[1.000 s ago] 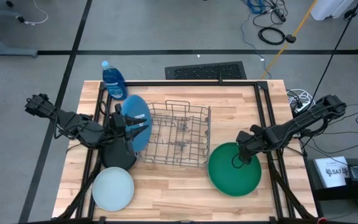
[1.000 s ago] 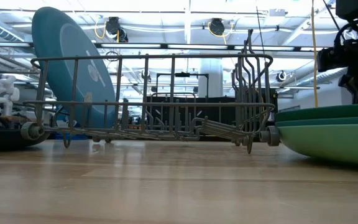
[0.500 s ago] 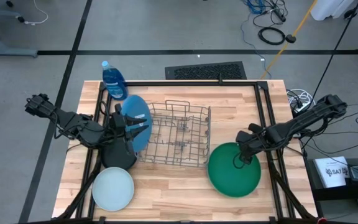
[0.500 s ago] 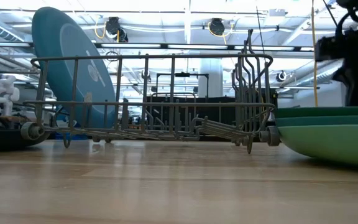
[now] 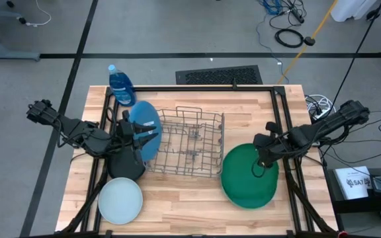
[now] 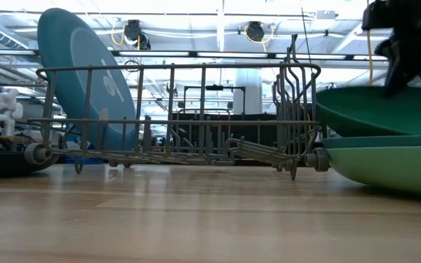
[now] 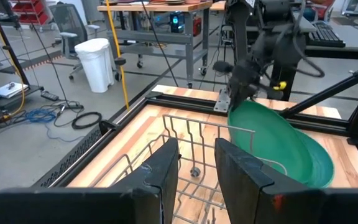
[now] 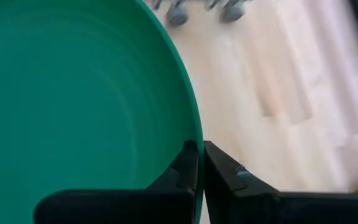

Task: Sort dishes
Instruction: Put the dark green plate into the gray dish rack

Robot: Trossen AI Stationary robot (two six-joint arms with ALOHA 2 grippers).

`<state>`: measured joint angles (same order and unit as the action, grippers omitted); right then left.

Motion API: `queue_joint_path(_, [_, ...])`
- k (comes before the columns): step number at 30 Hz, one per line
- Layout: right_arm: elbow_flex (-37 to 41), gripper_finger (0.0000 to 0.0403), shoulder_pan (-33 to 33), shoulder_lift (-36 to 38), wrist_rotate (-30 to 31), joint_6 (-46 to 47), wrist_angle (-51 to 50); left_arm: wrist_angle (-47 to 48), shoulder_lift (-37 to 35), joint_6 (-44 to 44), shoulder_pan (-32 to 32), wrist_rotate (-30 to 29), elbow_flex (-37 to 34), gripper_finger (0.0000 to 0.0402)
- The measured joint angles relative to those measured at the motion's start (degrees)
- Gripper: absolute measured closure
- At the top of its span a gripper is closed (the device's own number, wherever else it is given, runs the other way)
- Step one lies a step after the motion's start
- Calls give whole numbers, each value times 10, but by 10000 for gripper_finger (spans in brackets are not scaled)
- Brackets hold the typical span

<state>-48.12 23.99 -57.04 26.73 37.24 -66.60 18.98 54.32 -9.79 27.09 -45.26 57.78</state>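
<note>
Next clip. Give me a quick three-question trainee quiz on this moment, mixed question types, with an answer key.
1. True or false: the dark green plate lies flat on the light green plate.
2. Which gripper pinches the dark green plate's rim: A left, B right?
3. Where does the large blue plate stand?

Key: 1 false, one edge is lifted. 2 B. 3 upright at the wire rack's left end, by the left gripper.

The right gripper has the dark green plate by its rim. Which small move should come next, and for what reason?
Probably keep lifting. The right gripper is shut on the rim of the dark green plate, and in the low view the plate is tilted up off the light green plate but sits lower than the top of the rack. It likely needs more height before it moves to the rack.
</note>
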Motion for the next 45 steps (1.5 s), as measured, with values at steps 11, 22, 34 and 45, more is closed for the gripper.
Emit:
queue_joint_path(11, [-151,403,0,0,69,-62,-92,-14,66,10,-42,0,0,295])
queue_joint_path(22, [-259,403,0,0,127,-173,-101,-184,125,90,-69,35,0,294])
queue_joint_path(34, [-277,403,0,-22,248,-361,167,-247,127,88,-103,79,19,294])
queue_joint_path(45, [-277,402,0,-129,365,-535,371,-242,125,214,-104,220,65,233])
